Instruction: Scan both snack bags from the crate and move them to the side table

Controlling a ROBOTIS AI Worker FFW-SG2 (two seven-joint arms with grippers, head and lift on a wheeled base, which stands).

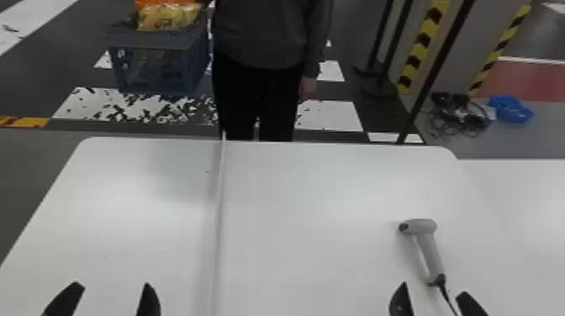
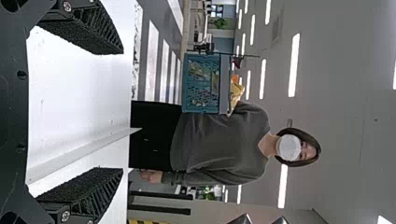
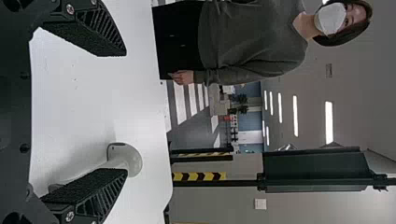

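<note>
While a person in a grey sweater (image 1: 260,38) stands across the white table (image 1: 315,252), the blue plastic crate (image 1: 153,40) at one side, a glossy yellow snack bag (image 1: 168,17) shows above its rim, ahead of our left gripper (image 1: 112,285) and well apart from its fingers; an orange patch (image 1: 166,2) behind may be the second bag. Our left and right gripper (image 1: 433,289) both hold nothing, fingers spread wide, with the grey handheld scanner (image 1: 429,250) near the right one's. We judge the bags light, soft and slippery, their contents crushable, and would gently pinch a sealed edge, sparing the bulging middle.
</note>
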